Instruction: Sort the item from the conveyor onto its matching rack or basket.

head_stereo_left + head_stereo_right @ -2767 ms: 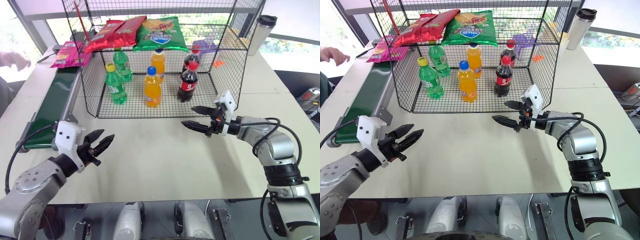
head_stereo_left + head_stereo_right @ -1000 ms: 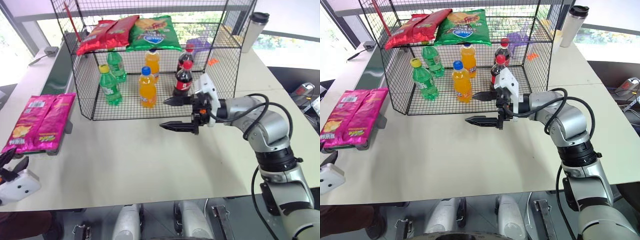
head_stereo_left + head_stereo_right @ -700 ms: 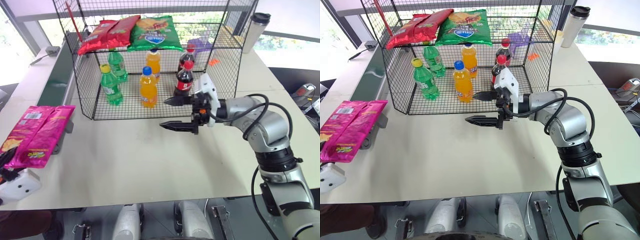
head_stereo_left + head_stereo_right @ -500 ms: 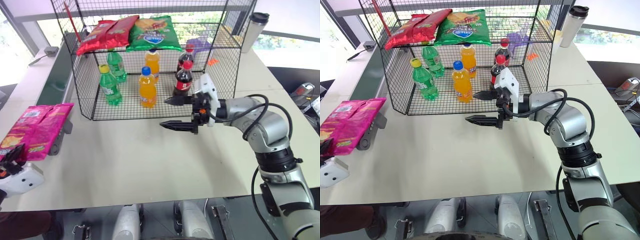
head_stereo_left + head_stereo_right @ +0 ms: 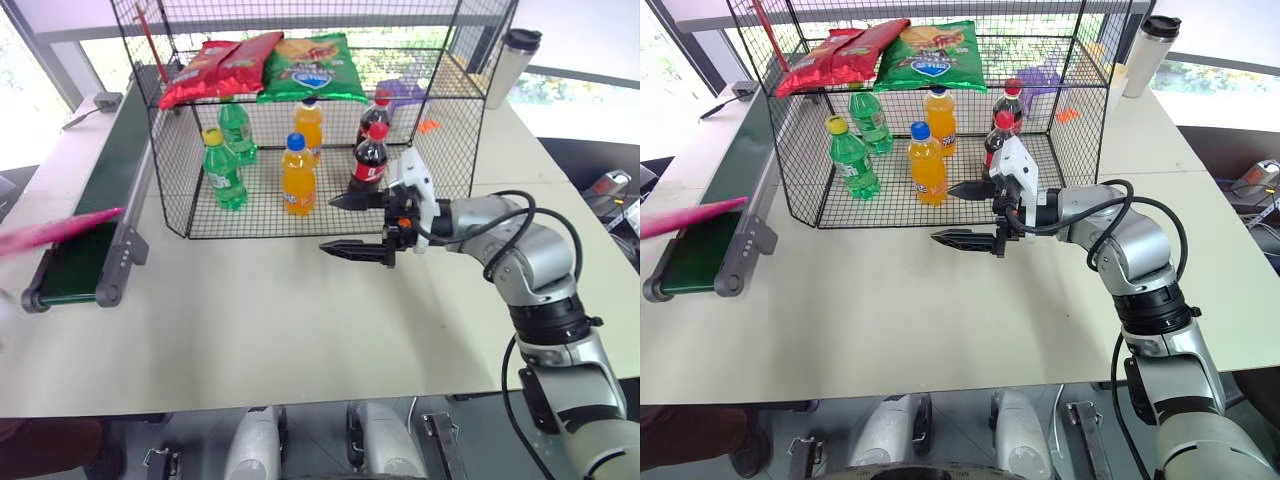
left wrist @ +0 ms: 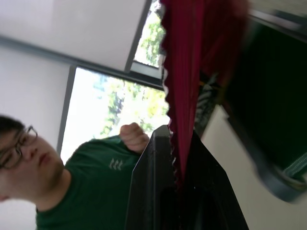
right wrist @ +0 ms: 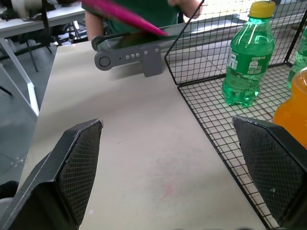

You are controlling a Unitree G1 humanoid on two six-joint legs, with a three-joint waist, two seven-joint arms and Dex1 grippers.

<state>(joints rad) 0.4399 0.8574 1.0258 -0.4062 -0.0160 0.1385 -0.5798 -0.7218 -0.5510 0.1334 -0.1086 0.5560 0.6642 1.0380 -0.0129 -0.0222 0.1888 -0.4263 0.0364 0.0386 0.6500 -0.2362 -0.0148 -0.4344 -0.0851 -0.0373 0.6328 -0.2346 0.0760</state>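
Now the left gripper (image 6: 180,191) had clamped the bag (image 5: 60,229), lifting it off the conveyor's (image 5: 95,215) near end; right gripper (image 5: 362,222) gaped empty.

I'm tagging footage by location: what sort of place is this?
Probably a robotics lab set up as a mock shop: a small conveyor on a table, and a wire rack with chip bags above soda bottles.
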